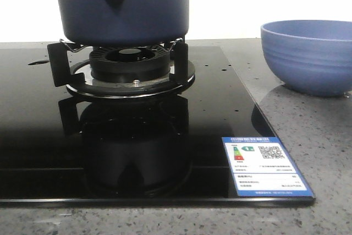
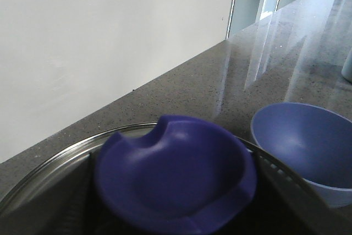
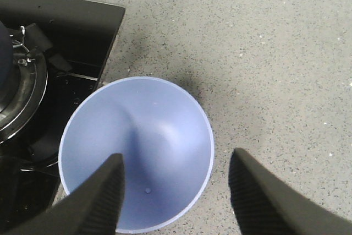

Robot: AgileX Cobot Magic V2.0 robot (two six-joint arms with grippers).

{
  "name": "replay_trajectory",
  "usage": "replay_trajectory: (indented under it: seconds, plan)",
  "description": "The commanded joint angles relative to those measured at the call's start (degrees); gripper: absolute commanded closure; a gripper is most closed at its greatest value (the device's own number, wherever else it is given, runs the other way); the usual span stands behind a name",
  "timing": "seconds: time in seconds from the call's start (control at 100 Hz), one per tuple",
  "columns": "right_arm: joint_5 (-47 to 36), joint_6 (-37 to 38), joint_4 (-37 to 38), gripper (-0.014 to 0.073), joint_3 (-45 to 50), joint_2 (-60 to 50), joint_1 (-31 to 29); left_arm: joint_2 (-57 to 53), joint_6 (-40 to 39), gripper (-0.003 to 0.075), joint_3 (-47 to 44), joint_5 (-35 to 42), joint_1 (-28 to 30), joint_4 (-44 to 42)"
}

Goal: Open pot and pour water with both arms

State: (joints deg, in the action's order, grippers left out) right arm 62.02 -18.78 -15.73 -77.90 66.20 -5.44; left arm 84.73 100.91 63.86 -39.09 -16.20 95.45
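Note:
The dark navy pot (image 1: 126, 4) stands on the gas burner (image 1: 129, 67), with its handle stub and round hole facing me. Its top is cut off in the front view. In the left wrist view the dark blue lid knob (image 2: 176, 177) fills the space between my left gripper's (image 2: 175, 191) dark fingers (image 2: 74, 202), which press against both its sides. The lid's metal rim (image 2: 66, 152) curves around it. My right gripper (image 3: 176, 191) is open and empty above the light blue ribbed bowl (image 3: 137, 152). Neither gripper shows in the front view.
The light blue bowl (image 1: 308, 56) sits on the grey speckled counter (image 1: 308, 130), to the right of the black glass hob (image 1: 110, 147). A blue energy label (image 1: 267, 166) is stuck at the hob's front right corner. A white wall runs behind the counter.

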Motion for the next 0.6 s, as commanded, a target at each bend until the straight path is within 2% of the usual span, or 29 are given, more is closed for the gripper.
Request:
replay_trajectory:
  seconds: [0.0,0.44,0.59]
  plan:
    - [-3.10,-0.63,-0.91,0.0215,-1.34,-1.30,-0.39,-2.29,0.13,0.0282,2.35,-1.61,-0.24,3.88]
    - [-3.81,-0.63,-0.91,0.0215,0.58,-1.30,-0.39,-2.29,0.13,0.0274,2.35,-1.96,-0.24,1.29]
    - [-4.05,-0.63,-0.91,0.0215,0.58,-1.30,-0.39,-2.68,0.13,0.0184,2.35,-2.09,-0.24,2.16]
